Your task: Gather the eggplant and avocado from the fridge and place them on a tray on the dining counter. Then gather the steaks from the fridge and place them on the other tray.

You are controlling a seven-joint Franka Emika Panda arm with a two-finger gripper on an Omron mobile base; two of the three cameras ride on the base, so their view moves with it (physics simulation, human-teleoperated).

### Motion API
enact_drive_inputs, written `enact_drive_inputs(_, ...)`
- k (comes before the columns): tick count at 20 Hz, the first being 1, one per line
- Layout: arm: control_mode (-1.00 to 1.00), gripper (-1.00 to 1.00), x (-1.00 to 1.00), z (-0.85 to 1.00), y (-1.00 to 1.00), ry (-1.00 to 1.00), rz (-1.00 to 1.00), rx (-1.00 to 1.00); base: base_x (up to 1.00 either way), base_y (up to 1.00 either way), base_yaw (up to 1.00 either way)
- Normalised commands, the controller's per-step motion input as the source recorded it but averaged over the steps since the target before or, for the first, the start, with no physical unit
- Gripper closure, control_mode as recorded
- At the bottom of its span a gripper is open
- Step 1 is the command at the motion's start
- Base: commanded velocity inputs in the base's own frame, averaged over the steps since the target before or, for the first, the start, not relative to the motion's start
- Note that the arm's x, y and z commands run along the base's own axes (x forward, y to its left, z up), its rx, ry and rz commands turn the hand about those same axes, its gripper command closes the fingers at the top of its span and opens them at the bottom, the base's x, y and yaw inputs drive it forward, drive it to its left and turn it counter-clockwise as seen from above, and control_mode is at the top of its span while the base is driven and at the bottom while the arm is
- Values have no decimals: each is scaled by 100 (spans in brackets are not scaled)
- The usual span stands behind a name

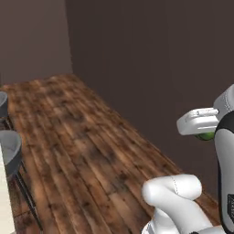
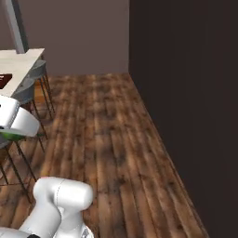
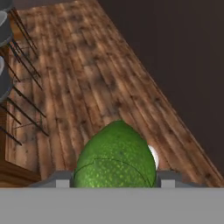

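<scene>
The avocado (image 3: 116, 157), green and pebbled, sits between the fingers of my gripper (image 3: 114, 178), which is shut on it above the wooden floor. In the left base view a green sliver of the avocado (image 1: 206, 136) peeks out under the white hand at the right edge. From the right base view the same fruit (image 2: 10, 135) shows beneath the hand at the far left. The dining counter (image 2: 21, 62) lies at the upper left, with a corner of the dark brown tray (image 2: 3, 80) on it. The fridge, eggplant and steaks are out of view.
Grey stools (image 2: 36, 74) stand along the counter, and their thin dark legs reach onto the floor (image 3: 22, 109). Another stool (image 1: 10, 153) is at the left. A dark wall (image 2: 186, 93) runs along the right side. Open plank floor (image 1: 91, 146) lies between.
</scene>
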Motion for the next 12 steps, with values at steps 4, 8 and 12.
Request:
enact_drive_inputs(4, 100, 100, 0, 0, 0, 0, 0, 0, 100, -15, 75)
enact_drive_inputs(8, 100, 100, 0, 0, 0, 0, 0, 0, 100, -22, 70)
enact_drive_inputs(12, 100, 100, 0, 0, 0, 0, 0, 0, 97, -56, 54)
